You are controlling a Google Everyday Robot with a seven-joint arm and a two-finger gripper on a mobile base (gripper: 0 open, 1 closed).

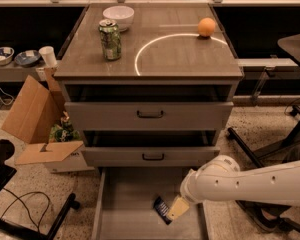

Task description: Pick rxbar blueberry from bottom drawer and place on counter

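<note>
The rxbar blueberry (pixel 161 209), a small dark blue bar with white print, lies tilted on the floor of the open bottom drawer (pixel 125 199), right of its middle. My gripper (pixel 178 208) reaches down into the drawer from the right on a white arm (pixel 250 183). Its pale tip is right against the bar's right end. The counter (pixel 190 59) with its bright curved arc is at the top of the cabinet.
A green soda can (pixel 110 39), a white bowl (pixel 118 17) and an orange (pixel 206 27) sit on the counter. The two upper drawers (pixel 150 115) stand slightly open. A cardboard box (pixel 37 119) is at the left, and black table legs (pixel 285 139) at the right.
</note>
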